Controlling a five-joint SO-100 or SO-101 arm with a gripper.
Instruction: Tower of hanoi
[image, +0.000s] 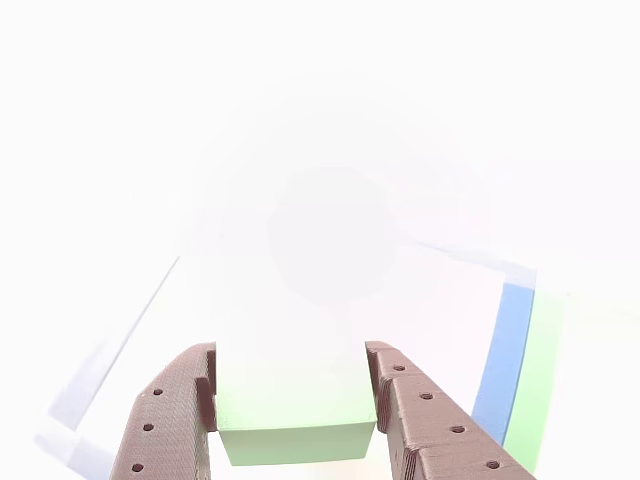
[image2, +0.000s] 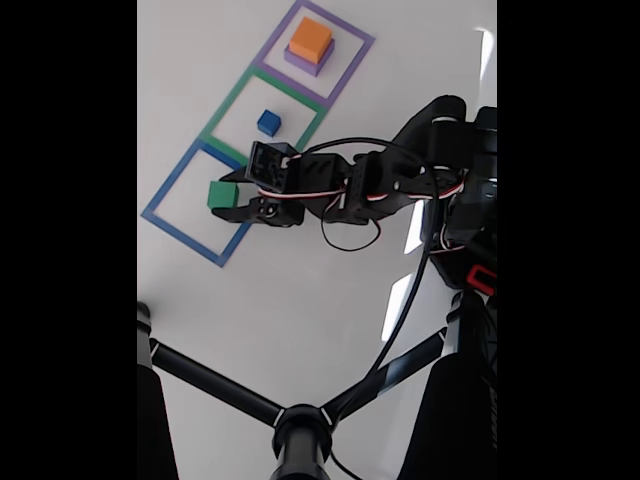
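The arm's hand (image: 296, 400) grips the green block (image: 290, 420), its two brown, layer-printed fingers (image: 175, 420) pressed against the block's left and right sides in the other view, each finger dotted with small round holes. The block's pale, matte front face and flat top show between them; glare has washed out most of that view, leaving faint blue and green tape lines at the right.

In the fixed view the hand (image2: 232, 196) holds the same green block (image2: 222, 194) over the blue taped square (image2: 162, 216), the nearest of three outlines laid in a row on the white tabletop (image2: 300, 320). Whether the block rests on the surface or hangs just above it cannot be told. The black arm (image2: 380, 185), trailing black cables, reaches in from the right of the view.

Inside the next outline, the green taped square (image2: 222, 110), sits the small blue block (image2: 268, 122), alone and close beside the hand. Farthest off, the purple taped square (image2: 350, 32) frames a two-piece stack: the orange block (image2: 311, 38) sits squarely on the wider purple block (image2: 306, 64), whose edge shows below it. All four blocks are plain, square-sided, dull plastic. At the bottom of the fixed view, black tubes meet at a round joint (image2: 300, 425).
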